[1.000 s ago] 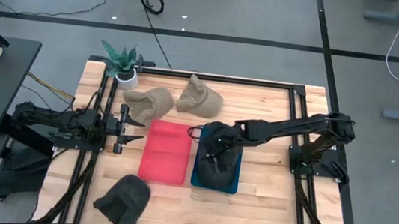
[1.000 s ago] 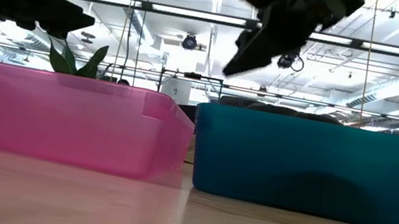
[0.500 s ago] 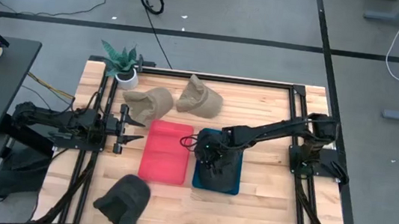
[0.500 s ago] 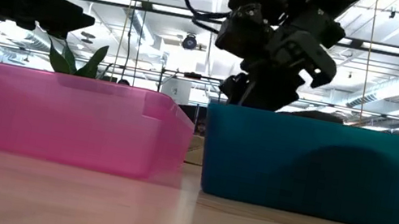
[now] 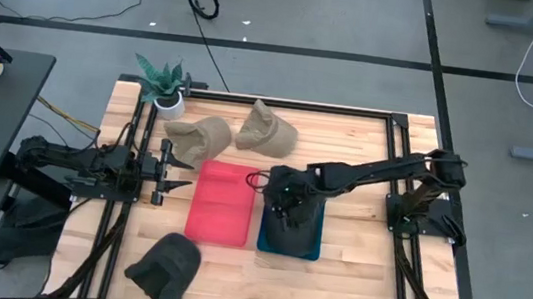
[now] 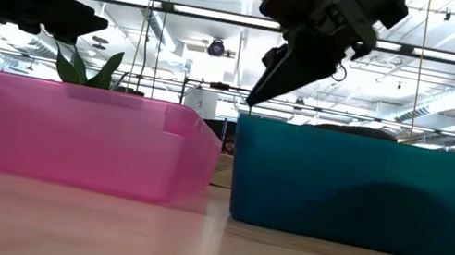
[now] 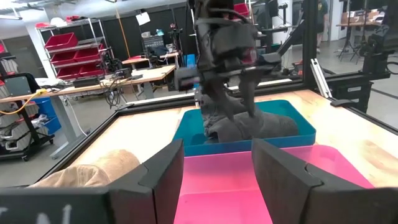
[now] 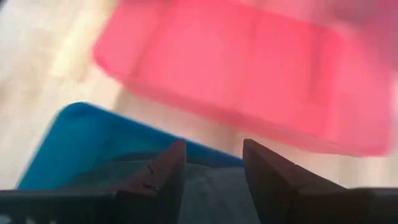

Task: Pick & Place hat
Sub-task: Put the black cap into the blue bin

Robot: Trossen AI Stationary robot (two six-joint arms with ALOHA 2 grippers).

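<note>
A dark hat [image 5: 294,223] lies bunched inside the blue bin [image 5: 287,251]; in the left wrist view the hat [image 7: 249,127] fills the bin [image 7: 305,130]. My right gripper [image 5: 280,189] hangs open above the bin's left end, its tips [image 6: 257,95] just over the rim [image 6: 365,147], and it touches nothing. Its wrist view shows the gripper [image 8: 213,155] over the hat [image 8: 211,196]. My left gripper [image 5: 182,170] waits open at the table's left, level, facing the pink bin [image 5: 220,205].
The pink bin [image 6: 67,132] stands right beside the blue one, on its left. Two tan hats [image 5: 202,137] [image 5: 267,129] lie at the far side, and a second dark hat [image 5: 165,264] lies by the near edge. A potted plant [image 5: 163,85] stands at the far left corner.
My right gripper dipped down into the blue bin's left end, onto the hat, then rose again clear of the rim. The blue bin slid slightly toward the table's right, and the hat sits lower at its left end.
</note>
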